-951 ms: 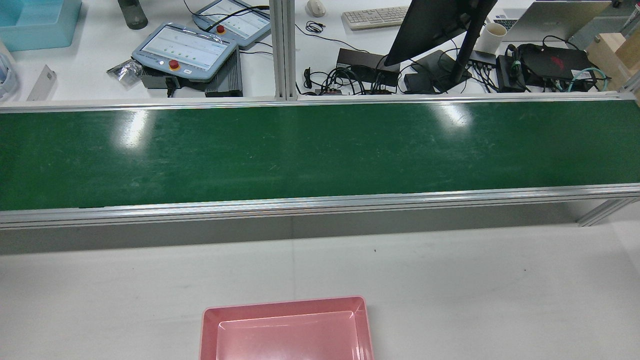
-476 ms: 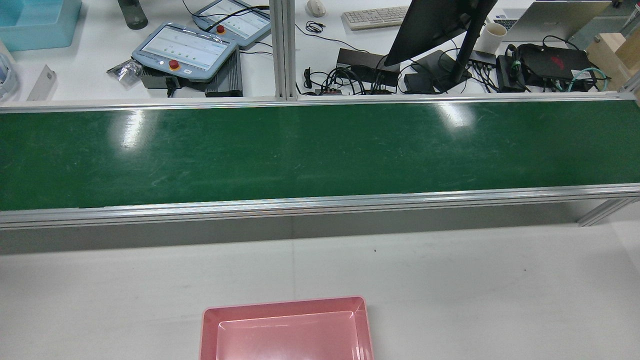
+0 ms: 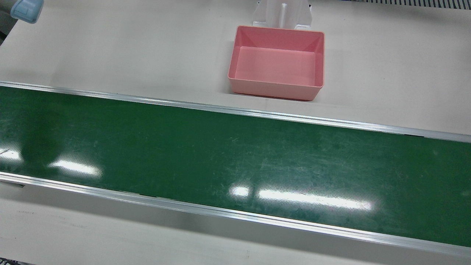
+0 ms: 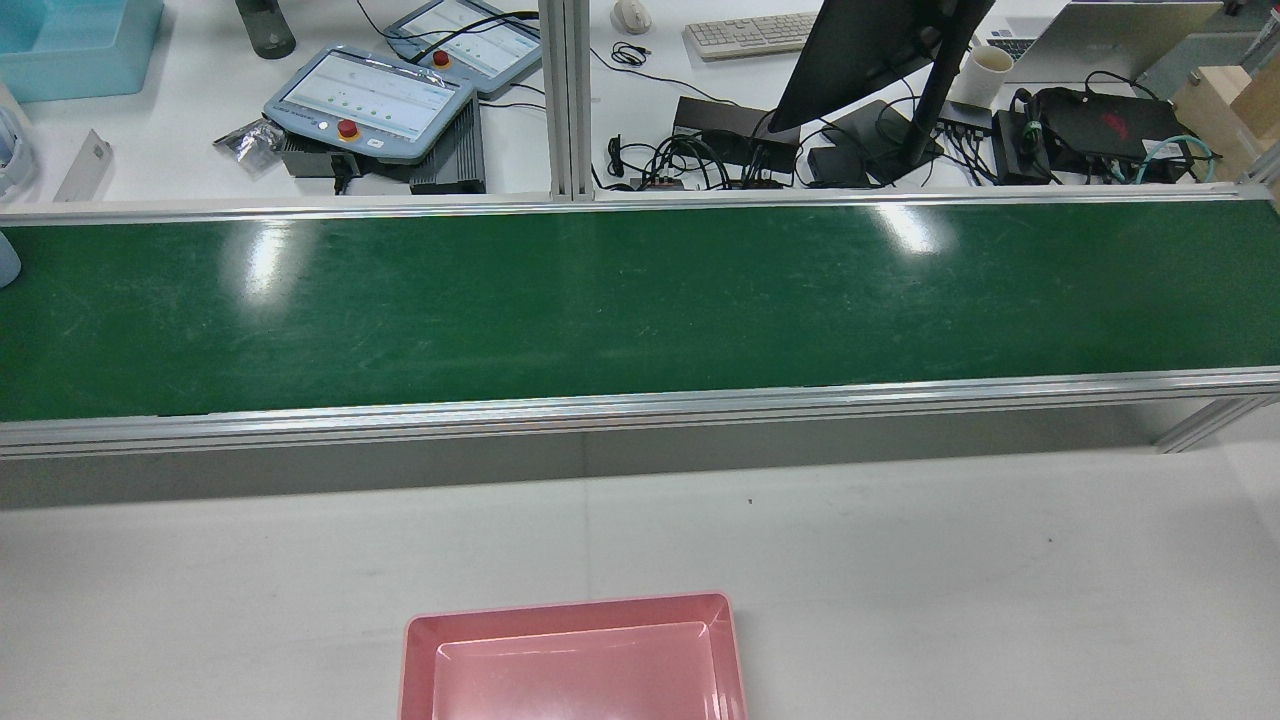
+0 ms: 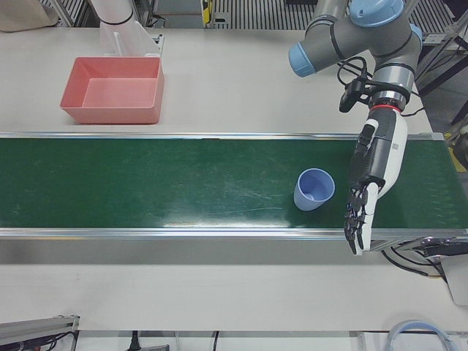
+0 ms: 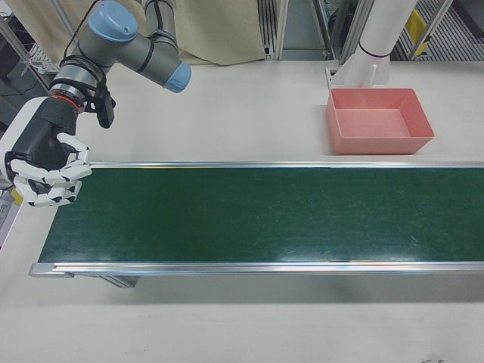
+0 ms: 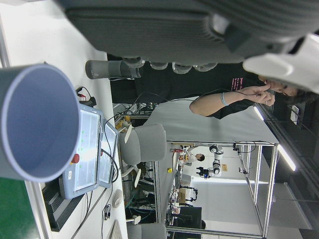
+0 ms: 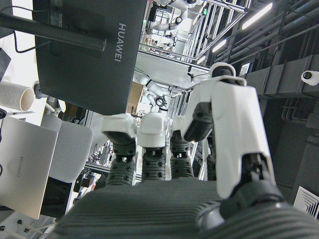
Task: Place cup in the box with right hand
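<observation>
The green belt [image 5: 183, 183] runs across the table, bare but for one thing. The pink box [image 3: 276, 62] sits empty on the table beyond the belt. The right hand [image 6: 47, 168] hangs over the belt's end, fingers curled shut on nothing. The left hand [image 5: 369, 183] has straight, spread fingers, holding nothing. The cup [image 5: 314, 189] stands upright on the belt, at the left hand's 9 o'clock, just beside it.

Left hand [image 5: 368, 183] hangs flat, fingers straight — right hand [image 6: 47, 168] curled shut, empty.
</observation>
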Robot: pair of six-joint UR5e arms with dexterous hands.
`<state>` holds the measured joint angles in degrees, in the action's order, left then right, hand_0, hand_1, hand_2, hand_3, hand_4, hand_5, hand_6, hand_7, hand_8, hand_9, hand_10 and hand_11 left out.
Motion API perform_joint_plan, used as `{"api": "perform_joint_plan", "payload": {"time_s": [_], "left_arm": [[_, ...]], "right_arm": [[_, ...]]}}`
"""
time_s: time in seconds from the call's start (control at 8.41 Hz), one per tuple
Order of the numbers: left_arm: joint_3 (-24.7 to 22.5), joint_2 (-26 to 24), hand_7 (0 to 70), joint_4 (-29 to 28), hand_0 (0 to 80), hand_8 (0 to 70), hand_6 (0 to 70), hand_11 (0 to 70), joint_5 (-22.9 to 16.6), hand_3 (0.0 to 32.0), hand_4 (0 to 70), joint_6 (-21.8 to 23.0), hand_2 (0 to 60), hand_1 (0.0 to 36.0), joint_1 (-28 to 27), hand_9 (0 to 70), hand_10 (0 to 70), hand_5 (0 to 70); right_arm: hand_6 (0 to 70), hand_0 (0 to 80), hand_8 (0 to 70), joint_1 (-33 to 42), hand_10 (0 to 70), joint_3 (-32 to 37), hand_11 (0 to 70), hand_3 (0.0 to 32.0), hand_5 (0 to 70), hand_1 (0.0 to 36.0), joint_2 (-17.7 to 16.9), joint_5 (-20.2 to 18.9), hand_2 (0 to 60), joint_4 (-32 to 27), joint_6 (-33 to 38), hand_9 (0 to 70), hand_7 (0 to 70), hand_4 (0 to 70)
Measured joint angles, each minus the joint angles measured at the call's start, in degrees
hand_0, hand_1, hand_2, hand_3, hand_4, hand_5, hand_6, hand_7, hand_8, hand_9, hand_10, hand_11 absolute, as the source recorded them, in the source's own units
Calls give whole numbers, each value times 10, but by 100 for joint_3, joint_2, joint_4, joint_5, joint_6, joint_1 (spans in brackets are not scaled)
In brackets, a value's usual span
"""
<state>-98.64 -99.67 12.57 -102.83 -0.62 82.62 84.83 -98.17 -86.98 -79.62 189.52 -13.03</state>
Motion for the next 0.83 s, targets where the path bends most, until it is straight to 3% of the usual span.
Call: {"api": "perform_joint_plan", "payload": {"time_s": [0.12, 0.36, 0.83], "left_arm": [[1, 0, 0, 0, 0, 0, 0, 0, 0, 0, 0, 0, 0, 0, 0, 0, 0, 0], [2, 0, 0, -1, 0, 0, 0, 0, 0, 0, 0, 0, 0, 0, 0, 0, 0, 0], [2, 0, 0, 2, 0, 0, 0, 0, 0, 0, 0, 0, 0, 0, 0, 0, 0, 0]], "right_arm": [[476, 648, 700, 7, 474, -4, 682, 0, 216, 360, -2, -3, 600, -2, 11, 700, 700, 700], [474, 697, 700, 7, 472, -8, 678, 0, 215, 360, -6, -5, 600, 0, 27, 700, 700, 700], [472, 684, 700, -12, 469, -1, 673, 0, 212, 360, -4, -1, 600, -1, 29, 700, 700, 700]]}}
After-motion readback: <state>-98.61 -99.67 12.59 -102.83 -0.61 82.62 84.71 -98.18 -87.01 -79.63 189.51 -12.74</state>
